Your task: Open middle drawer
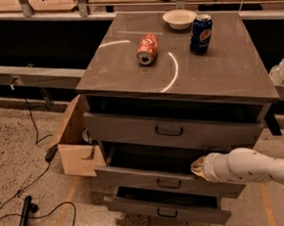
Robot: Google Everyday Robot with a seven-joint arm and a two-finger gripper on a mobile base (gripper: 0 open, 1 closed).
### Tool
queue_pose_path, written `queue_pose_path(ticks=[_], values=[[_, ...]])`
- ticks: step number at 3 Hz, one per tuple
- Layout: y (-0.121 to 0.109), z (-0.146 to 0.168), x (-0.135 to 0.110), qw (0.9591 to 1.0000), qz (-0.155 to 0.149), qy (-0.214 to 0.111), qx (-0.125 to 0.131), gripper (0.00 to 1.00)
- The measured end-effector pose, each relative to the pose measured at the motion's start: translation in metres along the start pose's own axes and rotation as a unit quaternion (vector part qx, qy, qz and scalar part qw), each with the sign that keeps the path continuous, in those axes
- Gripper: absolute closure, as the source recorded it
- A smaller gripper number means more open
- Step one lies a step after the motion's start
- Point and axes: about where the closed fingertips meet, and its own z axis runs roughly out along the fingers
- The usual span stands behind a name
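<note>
The bench (217, 74) is showing a smooth dark grey top with a soft sheen, catching a curved streak of light. The middle drawer (132, 178) is looking like matt grey metal, its handle (168, 183) darker. The gripper (199, 167), sitting at that drawer's upper edge toward the right, is looking pale and dull, and the arm (257, 167) is wearing a smooth, slightly glossy white shell. The orange can (147, 49) and blue can (200, 34) are gleaming as glossy metal. The box (79, 156) is showing matt brown cardboard, the floor (18, 159) looking speckled and rough
</note>
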Motion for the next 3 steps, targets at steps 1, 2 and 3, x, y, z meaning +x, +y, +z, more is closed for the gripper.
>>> queue_pose_path(ticks=[1,2,3], values=[[-0.002,0.009,0.002,0.9999,-0.006,0.003,-0.011,1.00],[0.001,0.010,0.005,0.9995,-0.015,0.007,-0.028,1.00],[0.011,0.007,0.013,0.9985,-0.019,0.011,-0.050,1.00]])
